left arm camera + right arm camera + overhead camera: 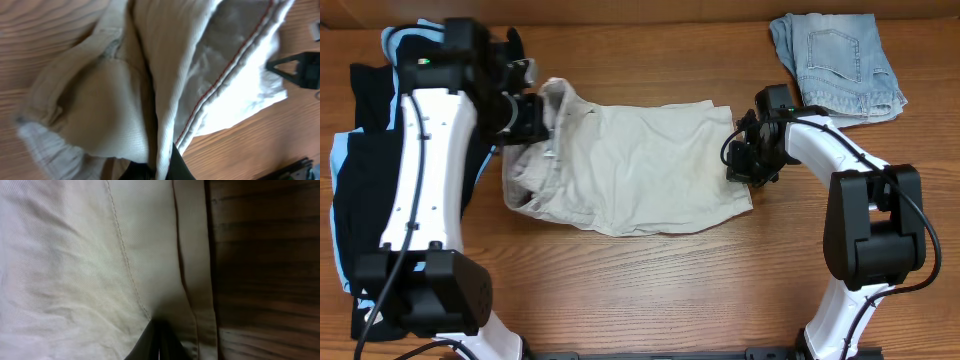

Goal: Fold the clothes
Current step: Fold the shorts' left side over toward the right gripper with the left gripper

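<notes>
The beige shorts (pixel 630 170) lie spread across the middle of the wooden table, waistband to the left and leg hems to the right. My left gripper (pixel 535 118) is shut on a raised fold of the waistband; in the left wrist view the cloth (pixel 125 100) runs down between the dark fingers (pixel 182 170) of the gripper (pixel 160 170). My right gripper (pixel 745 165) sits at the right hem. Its tips (pixel 159 347) are shut, pinching the beige fabric (pixel 75 255) beside the hem band (pixel 192 255).
Black garments with light-blue trim (pixel 360 170) are heaped at the left edge under the left arm. Pale denim shorts (pixel 840 65) lie at the back right. The right arm (pixel 300 70) shows in the left wrist view. Bare wood (pixel 650 280) runs along the front.
</notes>
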Tool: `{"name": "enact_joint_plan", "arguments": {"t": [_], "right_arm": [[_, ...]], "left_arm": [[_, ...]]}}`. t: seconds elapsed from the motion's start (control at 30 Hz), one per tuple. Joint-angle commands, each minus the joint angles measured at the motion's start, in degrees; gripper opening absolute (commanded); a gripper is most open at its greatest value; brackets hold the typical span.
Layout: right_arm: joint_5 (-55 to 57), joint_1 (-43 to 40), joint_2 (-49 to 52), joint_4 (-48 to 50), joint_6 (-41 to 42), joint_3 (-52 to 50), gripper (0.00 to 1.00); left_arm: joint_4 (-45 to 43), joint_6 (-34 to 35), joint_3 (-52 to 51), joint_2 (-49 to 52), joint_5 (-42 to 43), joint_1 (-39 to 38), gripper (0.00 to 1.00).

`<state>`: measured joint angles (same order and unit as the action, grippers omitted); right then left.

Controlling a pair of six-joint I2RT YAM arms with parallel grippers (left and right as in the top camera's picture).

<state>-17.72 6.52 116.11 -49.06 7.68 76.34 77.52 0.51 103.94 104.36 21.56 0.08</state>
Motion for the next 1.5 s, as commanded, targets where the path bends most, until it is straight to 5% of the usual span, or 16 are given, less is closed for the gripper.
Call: {"name": "enact_joint_plan", "arguments": {"t": [0.0,0.37,1.03,1.27,1.33,1.43,1.47], "right_arm": [[0.44,0.07,0.07,0.52,1.33,-0.9,0.04],[0.35,0.07,0.07,2.19,1.77,-2.93,0.04],[-1.11,0.04,0.07,4.72,2.84,-4.33,0.04],[-9.86,-4.46,-5.27,0.09,2.89,3.1,0.04],[-10.75,-6.34,-7.74,-1.99,3.06,5.57,0.04],[-10.88,-9.97,-12.02,-5.55,3.5,10.16,0.1],[-10.88,-11.28,-13.33,-6.75,3.48,11.69,0.2]], "left_arm": [[-2.56,7.87,2.08,-1.81,0.96,-4.87,0.04],[-17.59,21.97,2.08,-1.46,0.92,-17.86,0.04],[-33.44,25.97,2.08,13.4,0.98,-30.86,0.06],[-40.15,26.88,2.08,18.16,3.98,-33.51,0.08],[-40.48,26.95,2.08,18.16,3.93,-33.62,0.21],[-41.33,26.97,2.08,18.16,3.96,-33.59,0.84],[-41.62,26.99,2.08,18.16,4.04,-33.59,1.0]]}}
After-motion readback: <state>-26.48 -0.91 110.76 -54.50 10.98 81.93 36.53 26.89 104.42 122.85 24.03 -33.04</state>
